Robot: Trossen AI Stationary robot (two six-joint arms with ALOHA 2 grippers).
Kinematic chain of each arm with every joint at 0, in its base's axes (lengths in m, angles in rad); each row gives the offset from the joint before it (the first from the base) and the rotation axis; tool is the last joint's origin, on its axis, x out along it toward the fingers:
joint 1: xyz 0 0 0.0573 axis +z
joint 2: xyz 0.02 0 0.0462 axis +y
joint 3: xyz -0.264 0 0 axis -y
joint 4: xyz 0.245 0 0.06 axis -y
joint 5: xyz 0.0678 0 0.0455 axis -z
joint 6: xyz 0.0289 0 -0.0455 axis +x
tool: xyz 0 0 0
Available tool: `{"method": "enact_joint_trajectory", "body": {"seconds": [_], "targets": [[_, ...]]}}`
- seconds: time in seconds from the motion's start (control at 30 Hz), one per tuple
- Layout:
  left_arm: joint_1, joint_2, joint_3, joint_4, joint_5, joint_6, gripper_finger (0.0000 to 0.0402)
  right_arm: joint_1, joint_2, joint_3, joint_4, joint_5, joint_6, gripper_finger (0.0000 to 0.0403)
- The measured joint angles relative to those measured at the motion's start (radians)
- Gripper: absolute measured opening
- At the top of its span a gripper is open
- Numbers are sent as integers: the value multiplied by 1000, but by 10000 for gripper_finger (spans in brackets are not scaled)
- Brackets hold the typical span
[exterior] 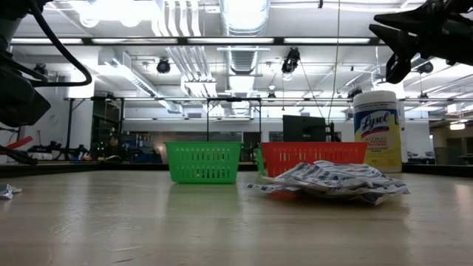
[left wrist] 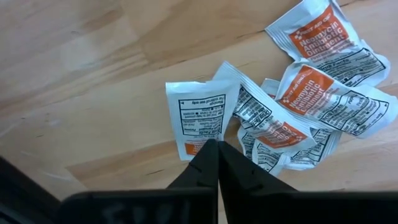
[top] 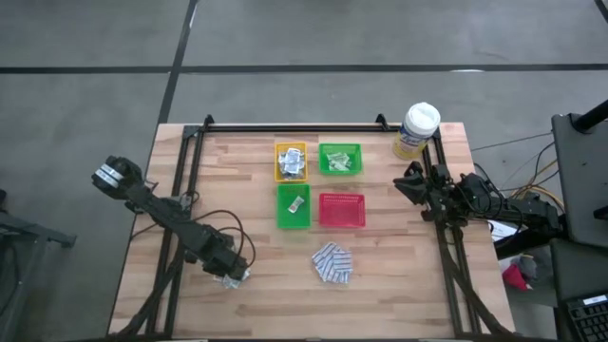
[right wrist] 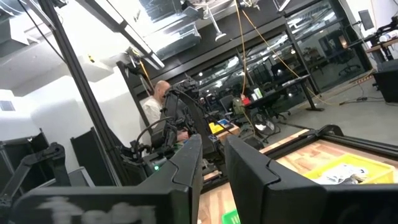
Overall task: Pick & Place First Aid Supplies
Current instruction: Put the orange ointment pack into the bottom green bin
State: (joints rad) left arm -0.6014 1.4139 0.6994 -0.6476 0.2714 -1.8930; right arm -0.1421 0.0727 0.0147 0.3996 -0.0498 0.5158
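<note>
handling thin packets at the left front of the table

we find the left gripper (left wrist: 217,148) low over a small heap of white ointment packets (left wrist: 292,99) on the bare wood near the left front of the table (top: 399,304), its fingers pressed together, tips meeting at the edge of the nearest packet (left wrist: 198,118). whether that edge is pinched we cannot tell.

the right gripper (right wrist: 213,152) waits raised at the right side near the yellow canister (top: 416,129), fingers slightly apart, holding nothing.

a second heap of patterned pads (top: 332,263) lies in front of the red tray (top: 341,223).

we judge the packets light, flat, soft and slick; they may slide or lift in twos. a corner or sealed edge standing off the wood looks the best hold.
</note>
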Motion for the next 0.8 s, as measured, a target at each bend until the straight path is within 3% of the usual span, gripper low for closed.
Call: {"method": "enact_joint_trajectory", "body": {"seconds": [0.43,0.8], "targets": [[0,-27,31,-5,-11,-29,40,0,0,0,0,0,-3,81],[0,-24,16,-3,-28,-54,40,0,0,0,-1,0,-3,68]]}}
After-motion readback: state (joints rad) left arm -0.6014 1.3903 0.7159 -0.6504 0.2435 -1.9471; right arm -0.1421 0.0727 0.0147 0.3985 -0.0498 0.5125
